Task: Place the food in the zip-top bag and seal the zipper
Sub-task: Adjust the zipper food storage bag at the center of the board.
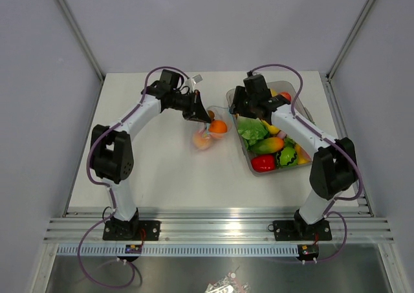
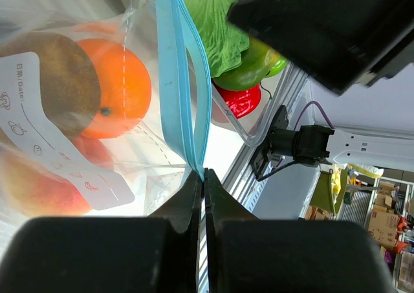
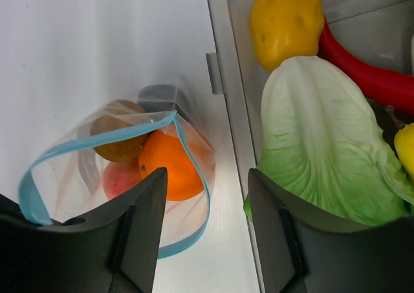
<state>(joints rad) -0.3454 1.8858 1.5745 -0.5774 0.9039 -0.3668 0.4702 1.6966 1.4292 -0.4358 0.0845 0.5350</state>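
On table (image 1: 162, 176), zip-top bag (image 1: 206, 138) mouth-up, zipper (image 2: 171, 79) pinched by left pincer (image 2: 204, 176).

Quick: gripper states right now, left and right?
Left gripper: closed, pinching the zipper.
Right gripper: open, holding nothing.

The white desk (image 1: 168, 170) carries two things. A clear bag (image 1: 203, 140) rests with its bottom on the desk, just below the left gripper (image 1: 202, 116), and its mouth rises up toward that gripper. A clear tray (image 1: 241, 138) sits flat on the desk beneath and to the right of the right gripper (image 1: 238, 110). Bag and tray lie just beside each other with a narrow strip of bare desk showing between them. That strip lies under the right gripper.
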